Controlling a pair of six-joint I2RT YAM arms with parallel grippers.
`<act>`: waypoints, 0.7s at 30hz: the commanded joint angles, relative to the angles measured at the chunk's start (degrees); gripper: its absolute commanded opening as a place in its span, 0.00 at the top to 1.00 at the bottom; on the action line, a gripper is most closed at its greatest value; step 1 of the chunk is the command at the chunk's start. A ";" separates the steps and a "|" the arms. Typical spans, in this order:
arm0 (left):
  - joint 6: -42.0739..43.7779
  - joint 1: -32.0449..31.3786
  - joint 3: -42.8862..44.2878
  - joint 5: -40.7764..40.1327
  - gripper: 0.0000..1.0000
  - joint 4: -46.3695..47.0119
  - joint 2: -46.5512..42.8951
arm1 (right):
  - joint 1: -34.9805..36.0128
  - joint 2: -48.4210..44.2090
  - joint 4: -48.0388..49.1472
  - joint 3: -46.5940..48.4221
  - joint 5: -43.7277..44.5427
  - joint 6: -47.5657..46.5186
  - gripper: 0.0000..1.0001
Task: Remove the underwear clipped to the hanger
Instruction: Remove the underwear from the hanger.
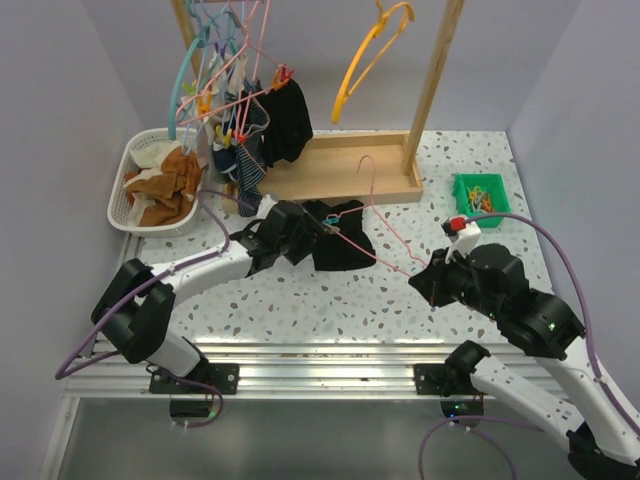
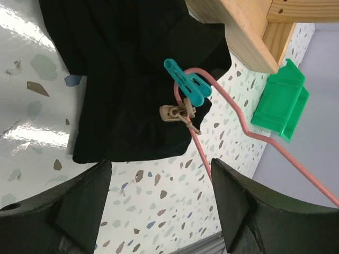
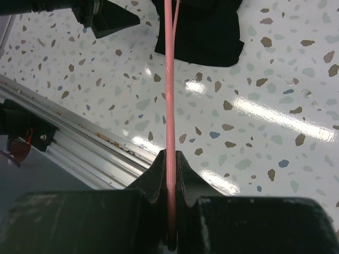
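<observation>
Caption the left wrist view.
Open left fingers face black underwear, teal clip and beige clip pinning it to a pink hanger.

No text, label, brand, number or sign can be read in any of the views.
</observation>
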 commanded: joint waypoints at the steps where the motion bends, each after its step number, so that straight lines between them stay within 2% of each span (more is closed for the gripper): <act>1: -6.33 0.57 -4.51 2.34 0.22 9.95 -1.09 | -0.20 -0.75 4.82 -0.10 -0.06 1.36 1.00; 3: -7.57 1.09 -6.11 3.14 0.23 15.23 -1.27 | -0.20 -0.48 5.18 -0.02 -0.94 1.72 1.00; 8: -10.29 1.80 -6.73 4.29 0.23 18.94 0.22 | -0.20 -0.57 5.00 -0.28 -1.38 1.90 1.00; 13: -12.05 2.15 -6.21 2.80 0.23 20.17 0.49 | -0.20 -0.66 3.95 0.16 -1.21 1.55 1.00; 16: -13.10 2.68 -4.54 3.49 0.23 17.37 1.63 | -0.11 -0.92 4.03 0.16 -0.95 1.55 1.00; 21: -14.25 3.29 -4.36 4.55 0.33 16.75 3.92 | -0.11 -0.66 4.03 0.60 -0.95 1.55 1.00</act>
